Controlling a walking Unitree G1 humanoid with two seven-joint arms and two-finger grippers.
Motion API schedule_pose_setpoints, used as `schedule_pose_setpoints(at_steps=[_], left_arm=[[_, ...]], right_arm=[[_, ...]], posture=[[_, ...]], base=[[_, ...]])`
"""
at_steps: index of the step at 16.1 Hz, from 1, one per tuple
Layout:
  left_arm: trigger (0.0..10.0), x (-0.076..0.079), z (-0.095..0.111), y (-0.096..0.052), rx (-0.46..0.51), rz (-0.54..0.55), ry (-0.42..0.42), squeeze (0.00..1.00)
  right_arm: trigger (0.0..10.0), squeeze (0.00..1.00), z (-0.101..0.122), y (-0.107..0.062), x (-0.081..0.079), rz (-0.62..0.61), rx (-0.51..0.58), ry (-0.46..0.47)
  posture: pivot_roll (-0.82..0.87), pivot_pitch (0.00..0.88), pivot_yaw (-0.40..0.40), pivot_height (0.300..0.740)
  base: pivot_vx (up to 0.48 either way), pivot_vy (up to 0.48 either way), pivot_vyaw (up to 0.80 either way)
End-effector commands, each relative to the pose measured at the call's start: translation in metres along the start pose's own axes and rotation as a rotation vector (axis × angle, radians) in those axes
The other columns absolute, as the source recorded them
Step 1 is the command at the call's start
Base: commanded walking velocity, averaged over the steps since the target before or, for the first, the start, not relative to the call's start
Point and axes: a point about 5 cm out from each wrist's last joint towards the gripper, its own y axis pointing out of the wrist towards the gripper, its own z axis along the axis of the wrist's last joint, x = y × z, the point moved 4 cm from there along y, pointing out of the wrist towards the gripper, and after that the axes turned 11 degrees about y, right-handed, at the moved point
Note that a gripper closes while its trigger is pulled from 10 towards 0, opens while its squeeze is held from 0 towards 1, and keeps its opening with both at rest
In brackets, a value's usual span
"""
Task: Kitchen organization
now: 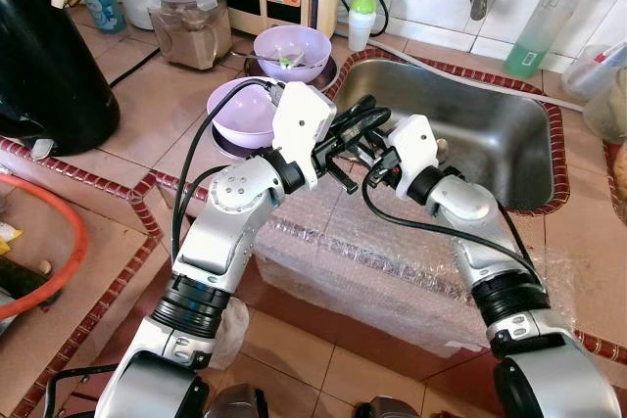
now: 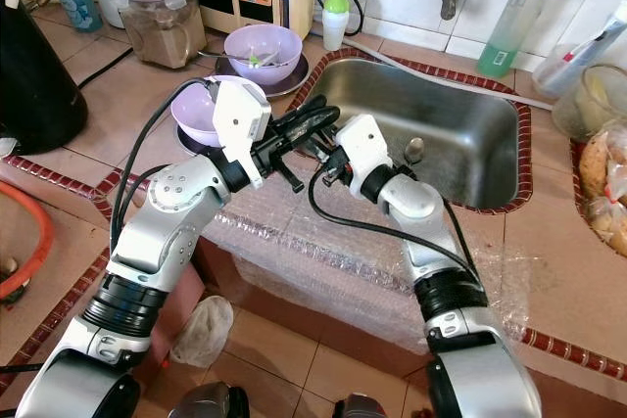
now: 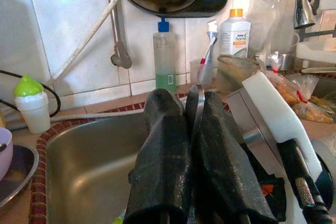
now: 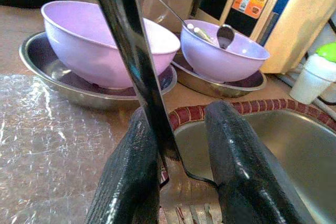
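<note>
I cannot make out what the thin black utensil [image 4: 131, 51] is. In the right wrist view it crosses as a long dark strip, its top end cut off by the frame and its lower end between my own fingers, with a few slots showing down by the sink's edge. My left gripper [image 3: 189, 100] has its fingers pressed together on that strip, which shows as a dark sliver in the seam between them. My right gripper [image 4: 184, 114] stands apart, the utensil's wide slotted end spanning the gap between its fingers. From the head views both grippers meet tip to tip over the left rim of the steel sink [image 1: 509, 134], tangled in cables, so the utensil itself is hard to pick out there. Under my arms, bubble wrap [image 1: 362, 261] covers the front of the tiled counter [image 1: 147, 105]. Two lilac bowls sit on steel plates left of the sink, the near bowl [image 1: 240, 110] partly hidden by my left wrist and the far bowl [image 1: 292, 51] holding a spoon [image 4: 226, 32]. A green soap bottle [image 1: 544, 22] stands against the white wall tiles.
</note>
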Motion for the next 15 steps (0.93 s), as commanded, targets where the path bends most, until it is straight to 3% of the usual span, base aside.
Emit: schedule_pose_setpoints(at_steps=[1,2,3,4,5,6,7,12,15], left_arm=[[0.4,0.000,-0.003,-0.003,-0.019,-0.011,0.028,0.00],[0.7,0.001,-0.005,-0.003,-0.025,-0.014,0.041,0.00],[1.8,0.001,-0.007,-0.005,-0.034,-0.015,0.059,0.00],[4.4,0.001,-0.007,-0.006,-0.038,-0.013,0.064,0.00],[9.8,0.001,-0.010,-0.008,-0.050,-0.008,0.068,0.00],[10.0,0.002,-0.013,-0.009,-0.061,-0.005,0.070,0.00],[10.0,0.003,-0.018,-0.013,-0.076,0.014,0.062,1.00],[10.0,-0.004,-0.030,-0.025,-0.138,0.078,0.074,1.00],[10.0,0.002,-0.039,-0.037,-0.196,0.059,0.062,1.00]], right_arm=[[0.0,0.00,0.008,-0.004,0.017,-0.039,0.016,0.006],[0.0,0.00,0.009,-0.003,0.019,-0.041,0.013,0.002],[0.0,0.00,0.010,-0.001,0.023,-0.046,0.005,-0.008],[0.0,0.00,0.010,0.001,0.025,-0.049,0.001,-0.013],[0.0,0.00,0.009,0.003,0.028,-0.058,-0.010,-0.021],[0.0,0.00,0.008,0.005,0.030,-0.065,-0.022,-0.029],[0.0,0.00,0.005,0.009,0.033,-0.077,-0.050,-0.051],[0.0,0.00,-0.002,0.018,0.039,-0.126,-0.123,-0.116],[0.0,0.00,-0.012,0.018,0.042,-0.167,-0.182,-0.146]], posture=[[-0.06,0.069,0.011,0.740],[-0.06,0.074,0.009,0.740],[-0.06,0.082,0.007,0.740],[-0.05,0.089,0.005,0.740],[-0.04,0.098,0.003,0.740],[-0.04,0.098,0.003,0.740],[-0.01,0.124,-0.007,0.740],[0.04,0.153,-0.017,0.740],[0.09,0.178,-0.021,0.740]], base=[[0.000,0.000,0.00],[0.000,0.000,0.00],[0.000,0.000,0.00],[0.000,0.000,0.00],[0.000,0.000,0.00],[0.000,0.000,0.00],[0.000,0.000,0.00],[0.000,0.000,0.00],[0.000,0.000,0.00]])
